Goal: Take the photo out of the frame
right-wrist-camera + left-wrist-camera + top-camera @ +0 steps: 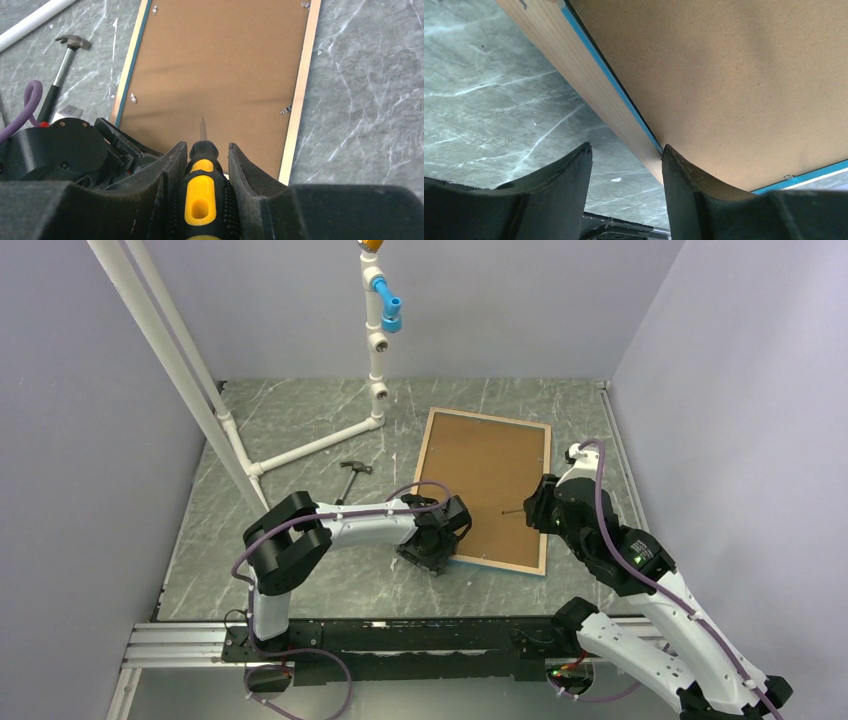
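Jaws of the right gripper (pixel 204 148) pinch a yellow-and-black-handled screwdriver (pixel 201 195), tip over the brown back of the pale-wood, turquoise-edged rectangular frame (pixel 487 485). Jaws of the left gripper (pixel 626 150) gape, straddling its near-left corner, gripping nothing. Frame lies face down on grey marbled worktop (pixel 300 420).

Frame (pixel 299 95) rim pale wood; backing board (pixel 215 65) matt brown, grainy.
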